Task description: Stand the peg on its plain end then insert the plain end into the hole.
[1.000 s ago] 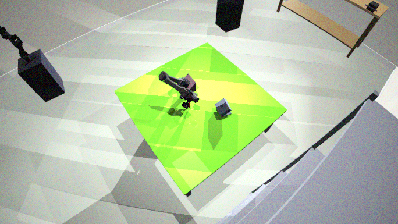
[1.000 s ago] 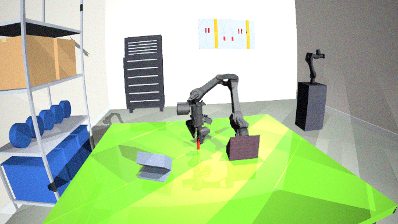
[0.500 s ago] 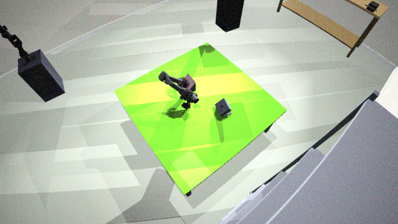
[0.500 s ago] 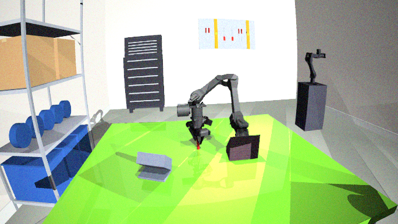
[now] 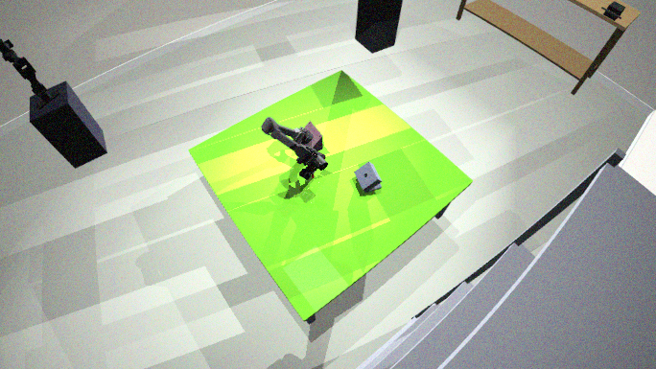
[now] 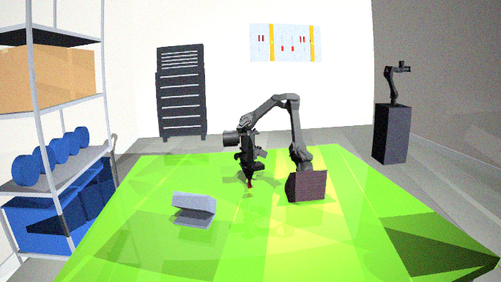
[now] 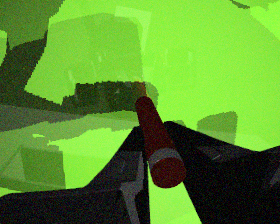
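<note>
The red peg stands nearly upright with its plain end on the green table. Its white-banded end is up, near the camera in the wrist view. My gripper is shut on the peg near its banded upper end, one dark finger on each side. The grey sloped panel stands on the table apart from the gripper; its hole shows as a dark dot in the top view.
A dark reddish-brown block sits on the table beside the gripper. Around the table stand two dark pedestals, a wooden shelf, a metal rack and a drawer cabinet.
</note>
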Robot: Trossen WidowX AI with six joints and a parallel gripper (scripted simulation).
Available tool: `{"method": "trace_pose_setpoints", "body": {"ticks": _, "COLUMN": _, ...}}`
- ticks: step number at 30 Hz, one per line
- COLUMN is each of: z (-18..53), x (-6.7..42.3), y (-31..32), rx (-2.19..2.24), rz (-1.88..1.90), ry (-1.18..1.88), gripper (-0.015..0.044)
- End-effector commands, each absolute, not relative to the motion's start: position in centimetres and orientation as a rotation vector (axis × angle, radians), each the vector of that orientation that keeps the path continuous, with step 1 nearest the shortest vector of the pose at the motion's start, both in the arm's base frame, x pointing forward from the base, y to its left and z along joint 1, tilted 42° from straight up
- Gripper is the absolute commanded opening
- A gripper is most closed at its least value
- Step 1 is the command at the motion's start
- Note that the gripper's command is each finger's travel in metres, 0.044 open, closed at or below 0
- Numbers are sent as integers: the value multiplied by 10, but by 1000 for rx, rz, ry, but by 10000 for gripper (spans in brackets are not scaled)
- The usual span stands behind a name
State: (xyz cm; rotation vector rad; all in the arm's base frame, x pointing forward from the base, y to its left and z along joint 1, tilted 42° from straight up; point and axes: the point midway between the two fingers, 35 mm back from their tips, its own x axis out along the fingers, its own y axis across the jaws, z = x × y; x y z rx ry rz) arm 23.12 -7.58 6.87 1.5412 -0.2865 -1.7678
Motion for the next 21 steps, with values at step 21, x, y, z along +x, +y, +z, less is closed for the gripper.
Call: {"method": "trace_pose_setpoints", "body": {"ticks": 21, "z": 124, "x": 234, "y": -24, "rx": 1545, "rz": -1766, "ry": -277, "gripper": 0}}
